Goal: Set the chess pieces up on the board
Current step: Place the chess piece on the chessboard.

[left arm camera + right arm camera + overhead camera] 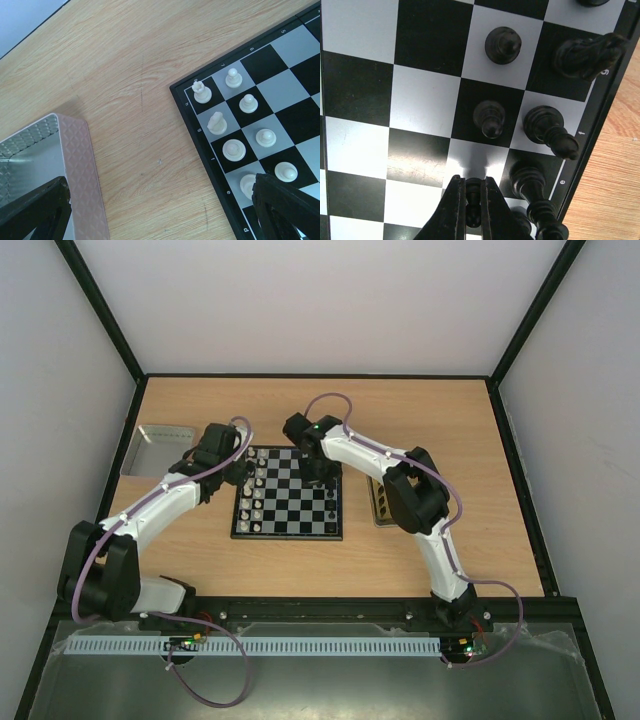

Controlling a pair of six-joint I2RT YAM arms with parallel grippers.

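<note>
The board lies at the table's middle. White chess pieces fill its two left files, and black ones stand along its right edge. My right gripper hovers low over that right side, shut on a small black pawn. Ahead of it stand two black pawns, a knight and a bishop. My left gripper is open and holds nothing. It hangs over bare wood between the silver tray and the board's left frame, near a white rook.
The silver tray sits at the table's left. A yellowish tray lies right of the board, partly hidden under my right arm. Black frame posts and white walls enclose the table.
</note>
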